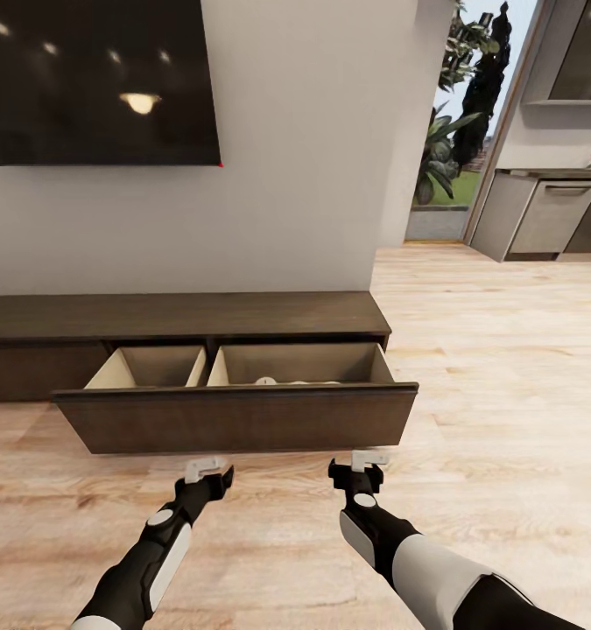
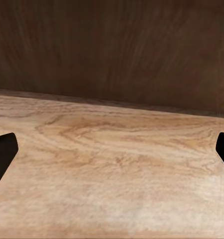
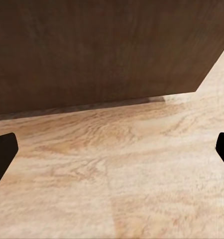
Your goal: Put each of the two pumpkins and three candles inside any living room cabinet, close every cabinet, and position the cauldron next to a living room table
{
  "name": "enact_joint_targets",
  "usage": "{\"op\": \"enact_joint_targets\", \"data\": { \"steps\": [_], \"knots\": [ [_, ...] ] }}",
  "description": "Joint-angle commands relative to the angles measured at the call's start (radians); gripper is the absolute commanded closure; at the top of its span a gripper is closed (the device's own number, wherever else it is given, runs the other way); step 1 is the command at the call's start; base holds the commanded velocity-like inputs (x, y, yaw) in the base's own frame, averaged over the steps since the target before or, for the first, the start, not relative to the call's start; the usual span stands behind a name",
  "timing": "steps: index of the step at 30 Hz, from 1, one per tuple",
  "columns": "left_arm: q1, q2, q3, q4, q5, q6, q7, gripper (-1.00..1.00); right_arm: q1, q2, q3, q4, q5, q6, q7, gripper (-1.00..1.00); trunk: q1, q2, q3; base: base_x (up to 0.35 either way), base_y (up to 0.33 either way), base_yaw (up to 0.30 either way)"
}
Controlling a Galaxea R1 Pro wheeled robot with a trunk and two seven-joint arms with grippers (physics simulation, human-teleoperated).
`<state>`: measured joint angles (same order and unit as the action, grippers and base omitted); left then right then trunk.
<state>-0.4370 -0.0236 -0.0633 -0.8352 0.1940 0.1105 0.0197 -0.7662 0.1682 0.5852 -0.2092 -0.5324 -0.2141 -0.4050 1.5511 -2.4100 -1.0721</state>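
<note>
- Left gripper point(image 1: 209, 470) and right gripper point(image 1: 362, 461) hover low over the wood floor point(image 1: 505, 367), just short of the cabinet point(image 1: 181, 315); both empty, fingers point(image 2: 2, 154) spread wide apart in each wrist view.
- Cabinet drawer front point(image 1: 238, 416) stands pulled out toward the grippers; pale beige interior point(image 1: 295, 360) exposed, split by a divider.
- Something pale pokes above the drawer front in the right compartment; too little shows to identify it.
- Judged step: closing the cabinet. Next move calls for both grippers pressing squarely on the drawer front, pushing evenly so it does not skew.
- Behind the cabinet: grey wall, dark screen point(image 1: 98, 79).
- No readable brands, labels or writing.
</note>
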Motion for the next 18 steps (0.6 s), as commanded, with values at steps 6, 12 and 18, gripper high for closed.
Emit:
{"op": "enact_joint_targets", "data": {
  "steps": [6,12,18],
  "knots": [
    [0.000,0.001,-0.002,-0.001,0.009,-0.031,0.001,-1.00,-0.001,0.000,0.008,0.001,-0.011,-0.005,-0.002,-1.00,0.000,0.000,-0.001,0.045,0.000,0.000],
    [0.000,0.000,-0.004,0.000,0.007,-0.032,0.002,-1.00,-0.001,0.002,0.008,0.001,-0.011,-0.005,-0.002,-1.00,0.000,0.000,-0.001,0.298,0.000,0.000],
    [0.000,-0.001,-0.004,0.000,0.007,-0.035,0.003,-1.00,-0.001,0.002,0.008,0.001,-0.011,-0.005,-0.002,-1.00,0.000,0.000,-0.001,0.345,0.000,0.000]
  ]
}}
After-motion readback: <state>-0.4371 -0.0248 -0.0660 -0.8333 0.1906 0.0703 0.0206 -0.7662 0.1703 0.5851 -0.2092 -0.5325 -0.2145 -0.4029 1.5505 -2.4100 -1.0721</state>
